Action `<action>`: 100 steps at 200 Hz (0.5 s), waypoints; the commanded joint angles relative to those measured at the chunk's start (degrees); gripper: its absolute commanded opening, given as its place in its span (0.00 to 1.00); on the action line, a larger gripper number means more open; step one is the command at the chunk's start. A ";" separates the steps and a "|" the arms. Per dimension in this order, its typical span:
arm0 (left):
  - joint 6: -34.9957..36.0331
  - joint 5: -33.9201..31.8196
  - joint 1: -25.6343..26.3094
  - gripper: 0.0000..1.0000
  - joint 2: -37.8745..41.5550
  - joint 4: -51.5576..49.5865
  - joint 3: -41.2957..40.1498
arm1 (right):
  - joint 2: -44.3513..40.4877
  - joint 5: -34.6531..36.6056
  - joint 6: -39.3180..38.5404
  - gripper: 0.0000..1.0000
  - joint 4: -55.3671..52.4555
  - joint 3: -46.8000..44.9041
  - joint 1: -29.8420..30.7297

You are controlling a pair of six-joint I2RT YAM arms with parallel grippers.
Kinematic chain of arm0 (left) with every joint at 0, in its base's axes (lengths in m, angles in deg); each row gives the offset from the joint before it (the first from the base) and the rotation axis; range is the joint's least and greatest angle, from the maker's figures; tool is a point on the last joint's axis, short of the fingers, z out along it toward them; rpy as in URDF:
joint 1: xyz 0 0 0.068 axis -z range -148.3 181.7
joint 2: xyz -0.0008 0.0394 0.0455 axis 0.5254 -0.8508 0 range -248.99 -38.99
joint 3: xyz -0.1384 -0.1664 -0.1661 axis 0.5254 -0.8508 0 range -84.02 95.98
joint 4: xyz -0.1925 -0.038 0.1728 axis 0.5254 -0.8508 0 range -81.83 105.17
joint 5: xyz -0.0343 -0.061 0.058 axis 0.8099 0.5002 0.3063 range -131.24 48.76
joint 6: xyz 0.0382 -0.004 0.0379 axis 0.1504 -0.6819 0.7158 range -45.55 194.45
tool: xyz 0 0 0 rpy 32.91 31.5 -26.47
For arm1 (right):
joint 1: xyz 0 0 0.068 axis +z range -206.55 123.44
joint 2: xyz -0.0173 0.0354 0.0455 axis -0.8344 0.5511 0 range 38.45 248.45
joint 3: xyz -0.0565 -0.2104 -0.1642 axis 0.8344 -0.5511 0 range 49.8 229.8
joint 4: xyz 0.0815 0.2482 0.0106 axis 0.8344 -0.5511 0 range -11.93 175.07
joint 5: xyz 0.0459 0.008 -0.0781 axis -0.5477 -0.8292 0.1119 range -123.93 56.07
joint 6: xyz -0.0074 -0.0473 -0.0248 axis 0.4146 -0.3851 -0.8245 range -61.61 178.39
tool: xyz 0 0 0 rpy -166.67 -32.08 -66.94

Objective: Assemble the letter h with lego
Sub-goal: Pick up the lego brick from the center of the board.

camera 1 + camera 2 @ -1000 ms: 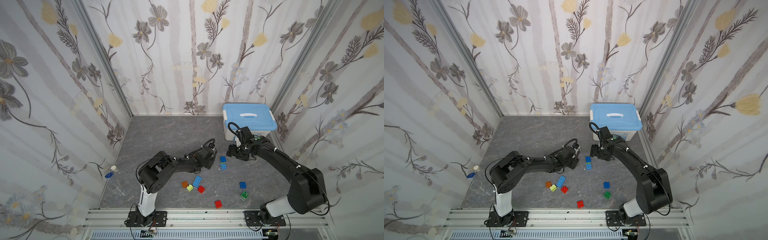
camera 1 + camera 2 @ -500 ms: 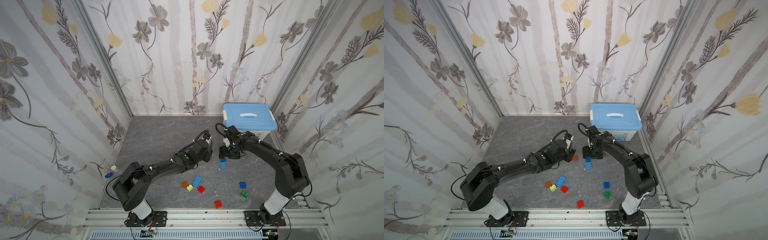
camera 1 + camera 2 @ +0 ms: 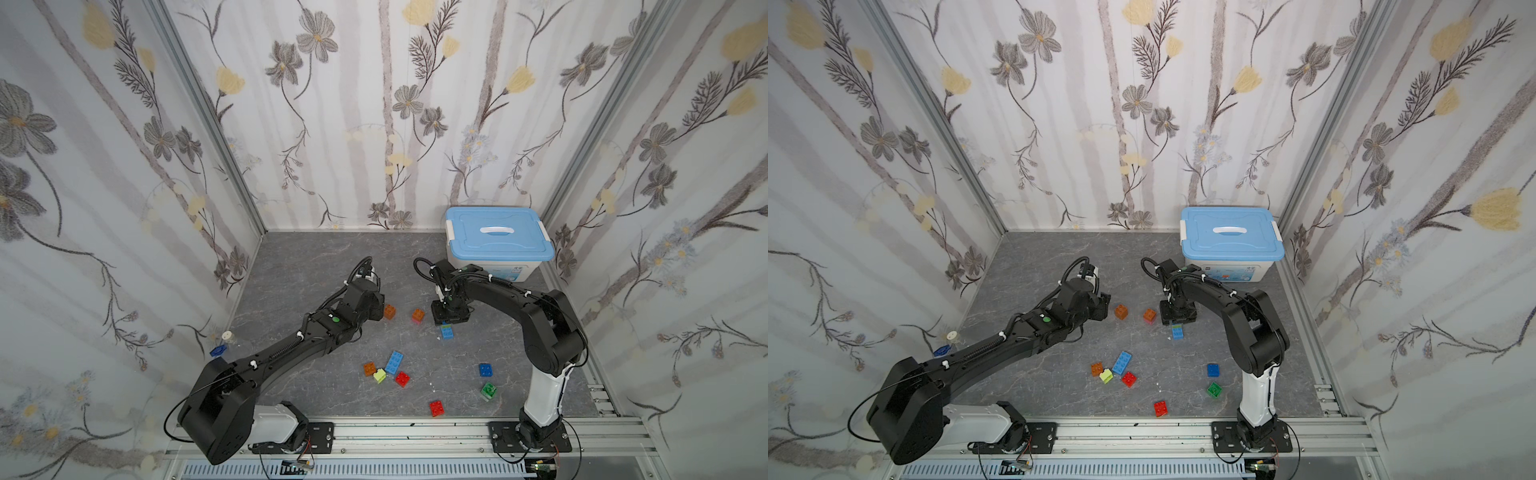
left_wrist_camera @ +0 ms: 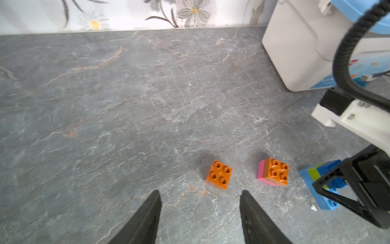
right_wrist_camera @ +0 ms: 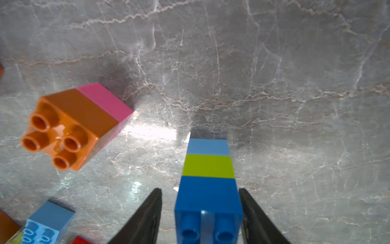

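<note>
Blue-on-lime-on-light-blue lego stack (image 5: pixel 207 166) stands on the counter (image 5: pixel 295 84) inside the right hand (image 5: pixel 199 189), its jaws wide, a gap showing on one side. Centre first, then squeeze squarely so nothing tips. Left hand (image 4: pixel 199 191) hovers wide and empty just short of an orange brick (image 4: pixel 219 177).

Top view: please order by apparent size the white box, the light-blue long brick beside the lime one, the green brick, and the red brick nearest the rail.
Largest: white box.
Next: light-blue long brick.
The green brick and red brick look about equal; unranked.
</note>
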 commanded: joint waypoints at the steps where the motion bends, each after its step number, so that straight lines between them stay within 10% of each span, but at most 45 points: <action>1: -4.35 -0.28 -1.62 0.62 1.94 4.25 -4.40 | 1.00 1.75 0.58 0.50 -0.48 0.37 0.17; 100: 0.38 -9.36 -3.29 0.64 11.35 14.35 -19.09 | -2.41 2.58 -1.24 0.32 -4.19 4.33 0.93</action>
